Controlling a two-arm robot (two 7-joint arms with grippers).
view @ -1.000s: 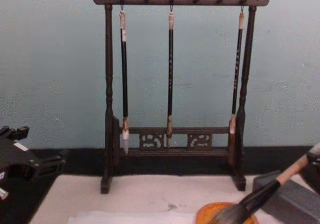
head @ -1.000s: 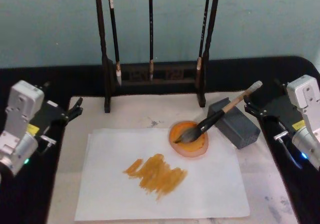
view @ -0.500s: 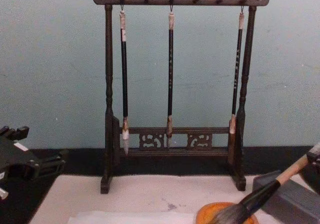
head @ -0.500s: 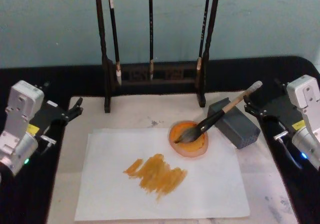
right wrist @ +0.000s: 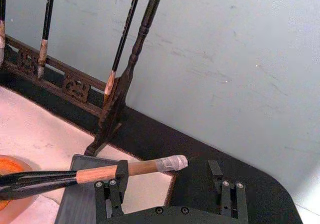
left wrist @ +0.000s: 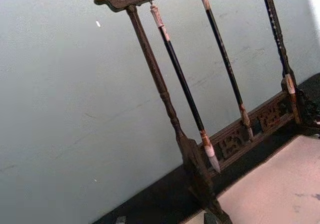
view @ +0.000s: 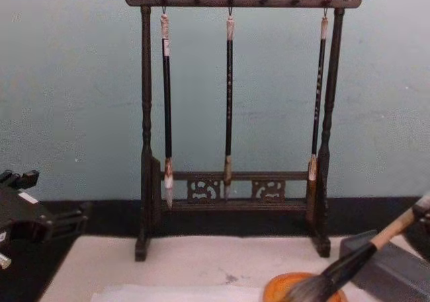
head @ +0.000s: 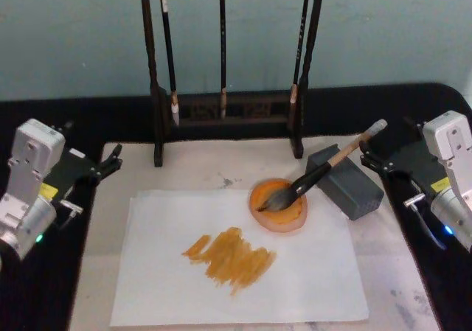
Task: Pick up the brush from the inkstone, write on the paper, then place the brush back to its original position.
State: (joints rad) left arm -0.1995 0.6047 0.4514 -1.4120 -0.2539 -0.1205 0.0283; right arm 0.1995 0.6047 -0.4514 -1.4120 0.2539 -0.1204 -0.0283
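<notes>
**Brush rests in its dish, right end effector open at its tip**

Nearest the robot, the paper (head: 310, 287) lies flat on a cream mat (head: 199, 161) and carries a patch of orange strokes (head: 230, 256) toward 7 o'clock of its middle.

At the sheet's 1 o'clock corner sits a round orange dish (head: 274, 226). The brush (head: 324, 170) lies with its bristles in the dish. Its handle slopes up toward 2 o'clock and leans on a grey block (head: 354, 191).

The right end effector (right wrist: 169, 166) sits at 3 o'clock, spread wide and holding nothing. The brush's white cap lies in the gap between its jaws.

The left end effector (head: 110, 160) is parked at 9 o'clock, well apart from the paper. It is open.

Judging by its build, the brush should be light, with a stiff, round handle that may roll. Its bristles look soft and wet, so likely to drip or smear. The bare tan wood just below the cap looks like the cleanest hold.

Farthest away, at 12 o'clock on the black table (head: 133, 113), a dark wooden rack (view: 228, 1) holds three slim brushes (view: 229, 93).
</notes>
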